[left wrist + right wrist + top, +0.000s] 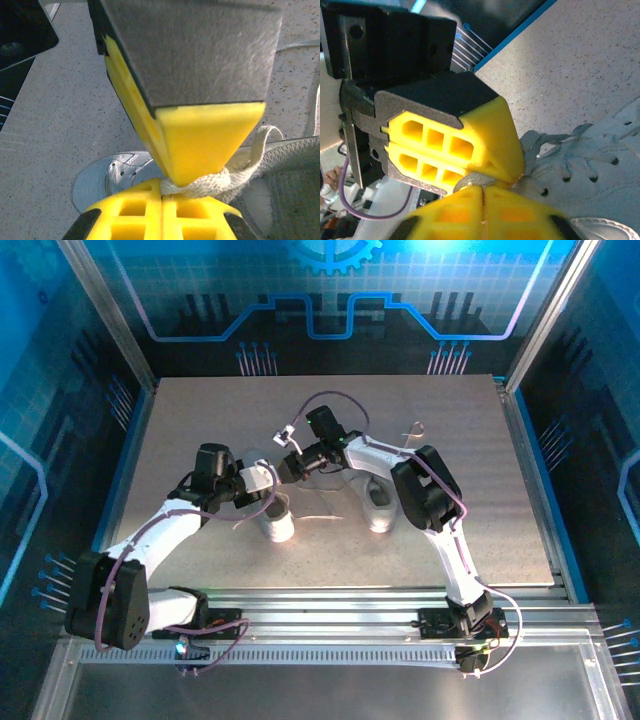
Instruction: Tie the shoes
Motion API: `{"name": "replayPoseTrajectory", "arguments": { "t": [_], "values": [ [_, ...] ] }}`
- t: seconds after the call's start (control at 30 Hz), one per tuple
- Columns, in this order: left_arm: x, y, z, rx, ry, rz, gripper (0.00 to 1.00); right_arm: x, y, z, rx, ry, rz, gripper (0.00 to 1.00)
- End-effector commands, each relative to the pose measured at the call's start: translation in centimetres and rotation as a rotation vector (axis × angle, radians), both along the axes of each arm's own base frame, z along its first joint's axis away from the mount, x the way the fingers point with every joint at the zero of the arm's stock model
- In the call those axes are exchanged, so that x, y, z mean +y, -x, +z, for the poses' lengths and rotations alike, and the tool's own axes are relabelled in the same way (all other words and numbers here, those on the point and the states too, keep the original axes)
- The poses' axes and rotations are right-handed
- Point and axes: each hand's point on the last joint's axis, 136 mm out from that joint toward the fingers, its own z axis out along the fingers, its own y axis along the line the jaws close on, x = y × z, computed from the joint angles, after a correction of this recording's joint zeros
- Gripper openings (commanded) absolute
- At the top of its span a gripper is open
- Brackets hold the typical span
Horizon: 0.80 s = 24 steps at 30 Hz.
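Left gripper (pixel 268 478): hanging over the left shoe's laces, its fingers pressed together and pinching a bunched white lace (pixel 210 186) at the very tips, as the left wrist view (pixel 161 194) is showing.

Right gripper (pixel 297 462): reaching across from the right and meeting the other tool tip to tip. Its fingers are pressed together too (pixel 482 194), and a stub of the same lace (pixel 469 181) is poking out at their tips, so it looks to be nipping that cord.

Left shoe (pixel 279 524): lying mid-table, beneath the two tools. Its woven upper and eyelets are running off to the right in the wrist views (pixel 600 165).

Right shoe (pixel 381 508): resting to the right, partly under the right arm, with no tool touching it.

Table (pixel 480 490): carrying both shoes.

Reason for the hold: by my reading, both tools are gripping one short stretch of lace so that it is staying taut for a handover or a crossing.

Stage: the bow is looking far from finished, and the second shoe is waiting untouched.
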Motion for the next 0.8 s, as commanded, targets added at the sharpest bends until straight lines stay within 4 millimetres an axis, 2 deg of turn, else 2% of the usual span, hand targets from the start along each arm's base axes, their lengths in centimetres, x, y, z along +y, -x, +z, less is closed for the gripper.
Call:
{"name": "replayPoseTrajectory", "arguments": {
  "t": [0.0,0.3,0.5,0.77],
  "values": [
    [-0.6,0.3,0.2,-0.013,0.010,-0.041,0.00,0.7,0.8,0.4,-0.025,-0.011,0.025,0.00],
    [-0.4,0.3,0.2,-0.019,0.003,-0.031,0.00,-1.1,-1.1,2.1,-0.135,-0.035,-0.100,0.00],
    [-0.3,0.4,0.4,-0.027,0.002,-0.031,0.11,-1.4,-1.7,1.9,-0.183,-0.009,-0.151,0.00],
    [-0.1,1.1,1.6,-0.061,0.022,-0.025,0.33,-1.3,-2.0,1.5,-0.267,0.057,-0.177,0.00]
  ]
}}
